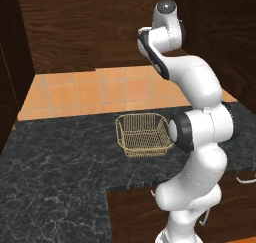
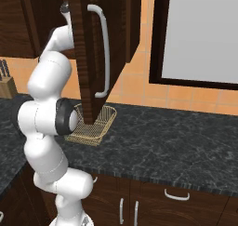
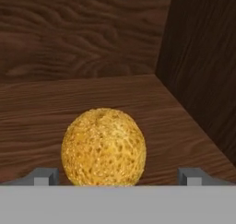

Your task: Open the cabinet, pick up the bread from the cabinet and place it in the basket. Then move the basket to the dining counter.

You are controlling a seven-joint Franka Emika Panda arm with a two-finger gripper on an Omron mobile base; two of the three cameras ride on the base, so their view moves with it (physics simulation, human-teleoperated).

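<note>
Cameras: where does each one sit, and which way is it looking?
Left base view: behind the arm to its left, looking down at the basket on the black counter; arm at right.
Right base view: behind to its right, facing the open cabinet door; arm at left. Both share the basket.
Hand view: inside the cabinet, facing the bread between the open gripper tips.
</note>
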